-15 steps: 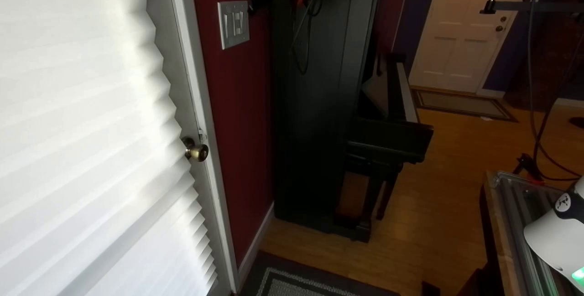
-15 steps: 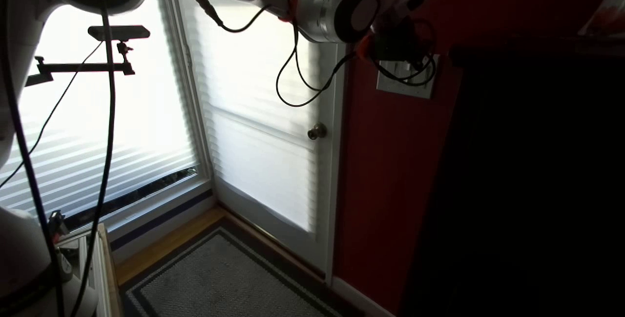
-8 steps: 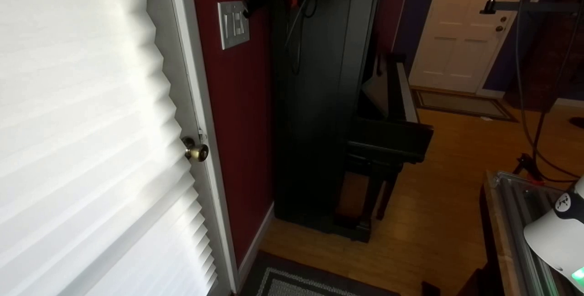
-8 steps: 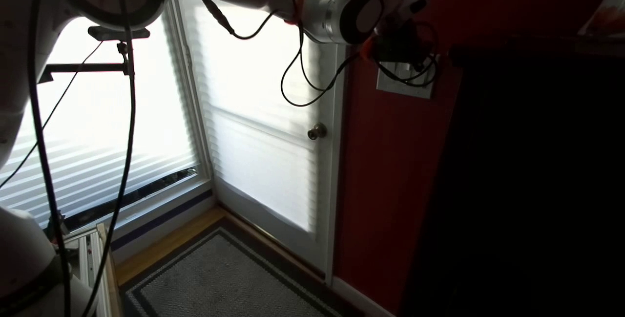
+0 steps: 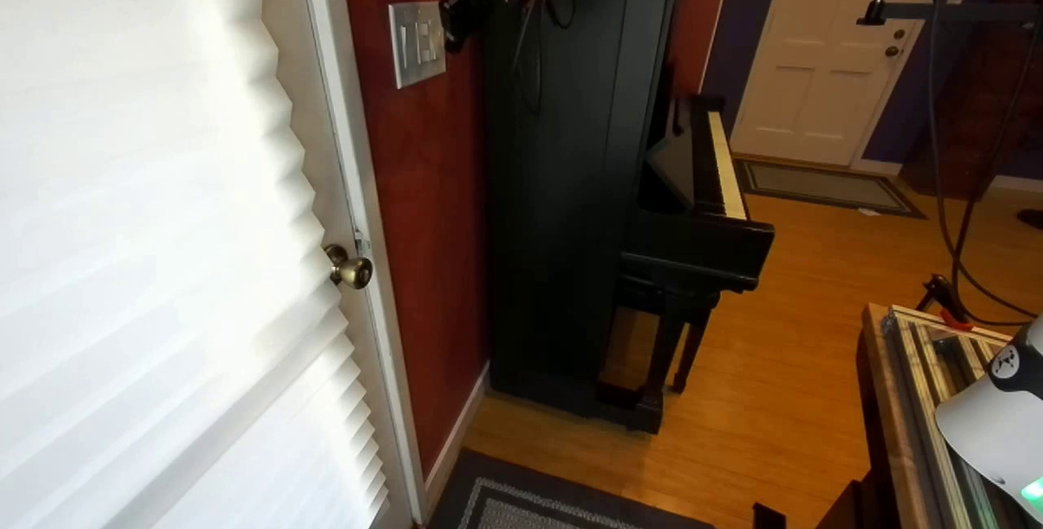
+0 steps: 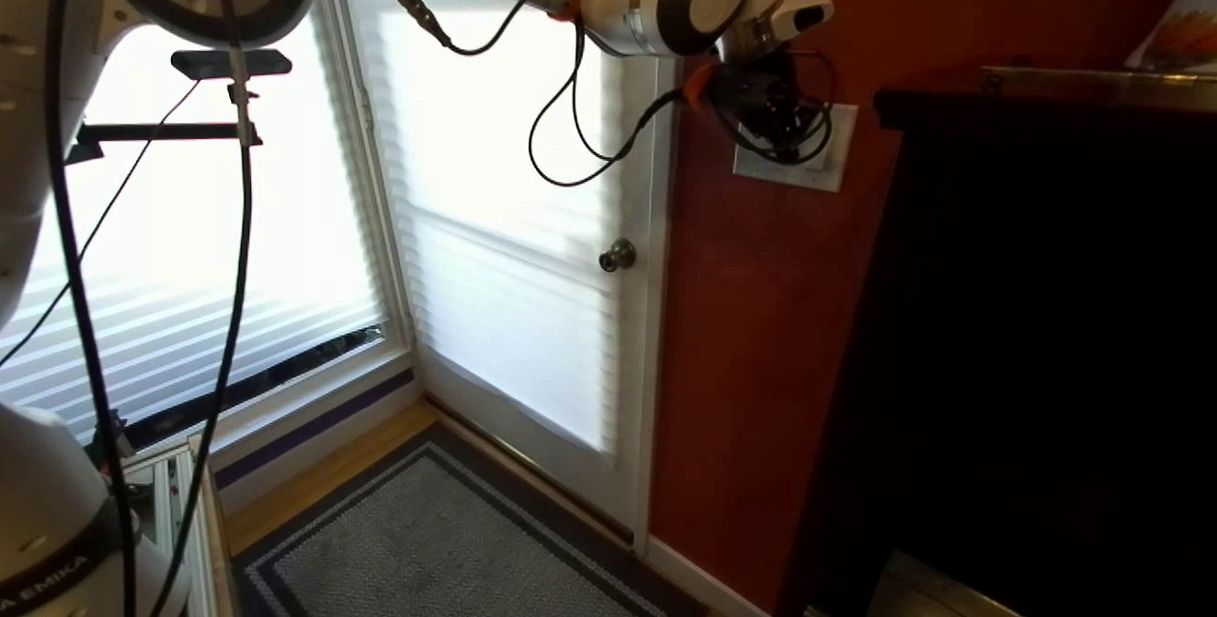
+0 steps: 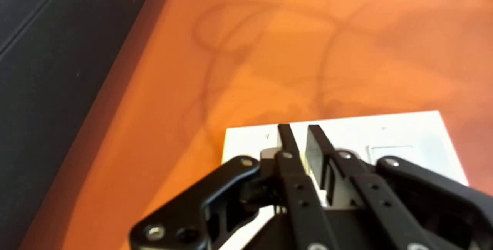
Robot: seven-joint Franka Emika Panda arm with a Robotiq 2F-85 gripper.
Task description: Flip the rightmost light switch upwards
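The light switch plate (image 5: pixel 417 64) is pale and holds several switches. It is on the red wall in both exterior views (image 6: pixel 829 170). In the wrist view the plate (image 7: pixel 408 130) spans the lower middle, with one rocker switch (image 7: pixel 393 152) right of the fingers. The rightmost switch, on the piano side, is mostly hidden by my gripper (image 7: pixel 300 126); a yellowish strip shows between the fingers. My gripper (image 5: pixel 450 30) is in front of the plate's piano-side part, its fingers a narrow gap apart, holding nothing. I cannot tell whether they touch the switch. It also shows in an exterior view (image 6: pixel 794 146).
A black upright piano (image 5: pixel 570 187) stands against the wall right beside the plate; its side (image 7: pixel 69 30) shows in the wrist view. A white door with a brass knob (image 5: pixel 352 271) is on the plate's other side. Loose cables (image 6: pixel 570 161) hang from the arm.
The room has become clearly brighter since half a second ago. The gripper's tips are now lower and a little further from the plate, while the wrist has risen slightly.
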